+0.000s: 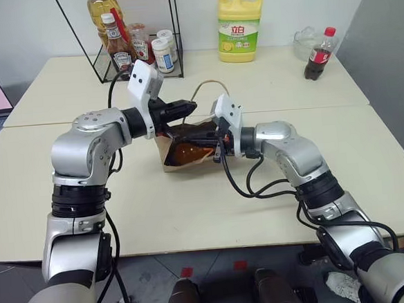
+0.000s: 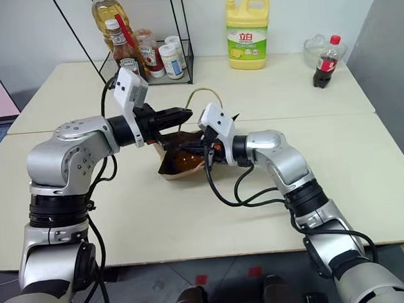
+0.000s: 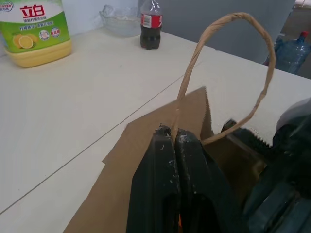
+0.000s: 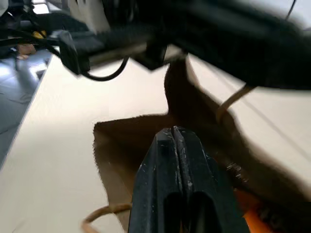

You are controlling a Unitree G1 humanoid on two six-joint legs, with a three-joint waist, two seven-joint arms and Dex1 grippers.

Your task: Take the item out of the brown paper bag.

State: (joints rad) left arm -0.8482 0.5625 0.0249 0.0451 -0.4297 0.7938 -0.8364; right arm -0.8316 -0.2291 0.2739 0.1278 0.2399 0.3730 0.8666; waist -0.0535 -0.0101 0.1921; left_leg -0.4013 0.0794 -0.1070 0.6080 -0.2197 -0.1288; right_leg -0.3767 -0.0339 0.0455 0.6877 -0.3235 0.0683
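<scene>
Left claw [image 3: 171,138] pinches the brown paper bag [image 1: 188,149] rim; right claw [image 4: 175,133], closed empty, enters the mouth, apparently toward the item [image 4: 252,211]; next it must open.

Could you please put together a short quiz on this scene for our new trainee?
1. True or false: the left gripper is shut on the brown paper bag's upper edge.
2. Which stands nearer the wire rack: the yellow detergent jug or the cola bottle?
3. Fill in: the right gripper, jaws shut, points into the bag's ____.

Key: 1. True, beside the base of a cord handle. 2. The detergent jug. 3. Opening; something orange shows inside.
</scene>
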